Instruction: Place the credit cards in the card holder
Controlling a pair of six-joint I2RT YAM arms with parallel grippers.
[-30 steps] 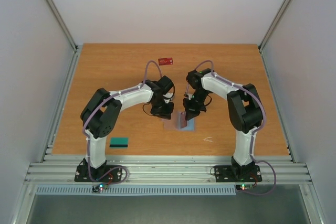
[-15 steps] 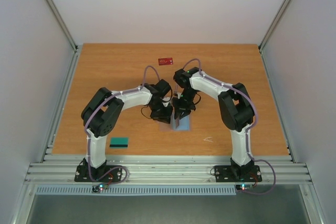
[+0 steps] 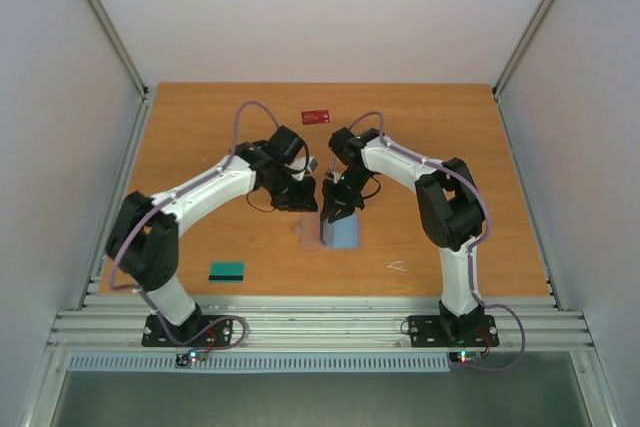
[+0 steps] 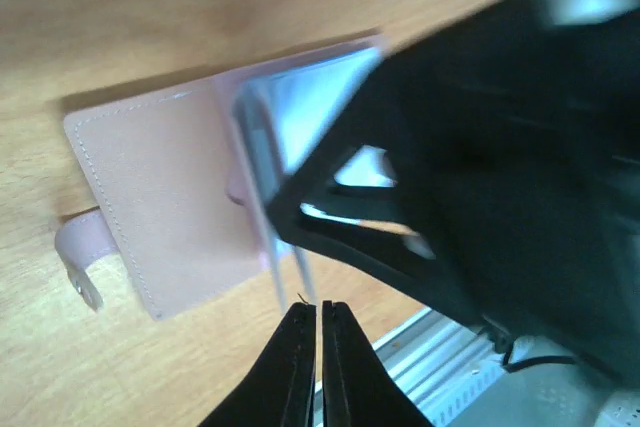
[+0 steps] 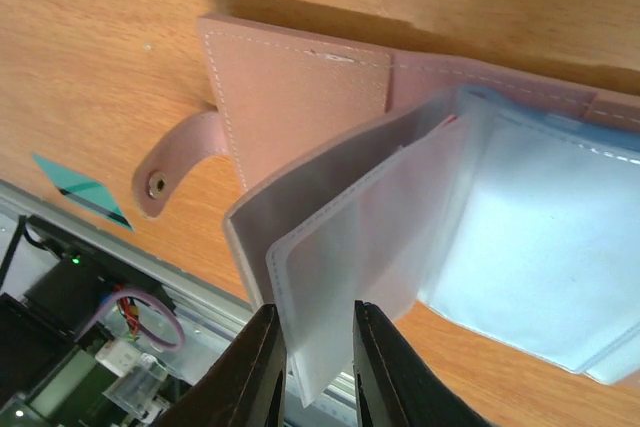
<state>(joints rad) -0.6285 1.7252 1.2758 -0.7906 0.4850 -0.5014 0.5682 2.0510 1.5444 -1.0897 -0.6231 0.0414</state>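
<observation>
The card holder (image 3: 342, 233) lies open on the table, its pinkish-tan cover (image 5: 300, 97) flat and its clear and light-blue sleeves (image 5: 400, 237) standing up. My right gripper (image 5: 315, 342) is open, with one clear sleeve leaf hanging loosely between its fingers; in the top view my right gripper (image 3: 334, 210) hovers over the holder. A sliver of red (image 5: 452, 120) shows inside the sleeves. My left gripper (image 4: 311, 312) is shut on nothing, just beside the card holder (image 4: 160, 207). One red credit card (image 3: 316, 116) lies far back. A teal credit card (image 3: 227, 270) lies near left.
A tiny white scrap (image 3: 397, 266) lies right of the holder. The holder's strap with a snap (image 5: 165, 177) sticks out to the left. The right arm's black gripper body (image 4: 480, 147) fills much of the left wrist view.
The right gripper went from shut to open, and the clear sleeve leaf it held is still between its fingers. The left arm lifted its gripper higher.
</observation>
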